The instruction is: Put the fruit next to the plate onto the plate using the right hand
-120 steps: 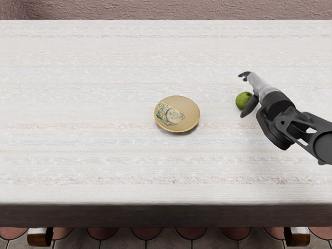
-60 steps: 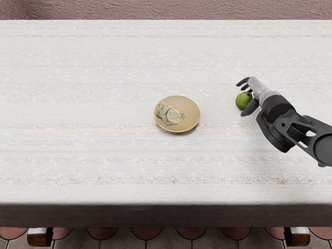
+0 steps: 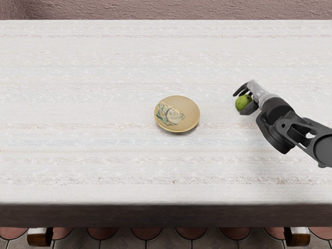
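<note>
From my station I read the right hand (image 3: 248, 96) as closed on its target. Its dark fingers (image 3: 239, 90) were curled over the top and near side of the green fruit (image 3: 241, 102), wrapping it so closely that only part of the green showed between them, and I judged it a grasp rather than a mere touch. The arm behind it came in from the right edge of the head view, low over the bench (image 3: 104, 145). Whether the fruit was resting on the bench or just clear of it I could not tell from this angle; it looked to be at or very near the surface. It sat well apart from the plate (image 3: 193, 111), off to the plate's right, with bare bench between the two. By my reckoning the reach and the grip were done and the rest of the job was open: lift the fruit, carry it leftward across the gap, lower it over the plate and let go. Nothing lay on the plate; I saw only its painted pattern on the left of the bowl. Counting up, there was one fruit, one plate, and one hand and one arm in view. The left hand was out of the picture altogether, and I saw no other loose thing on the bench that might be mistaken for the target or get in the way of the carry.
</note>
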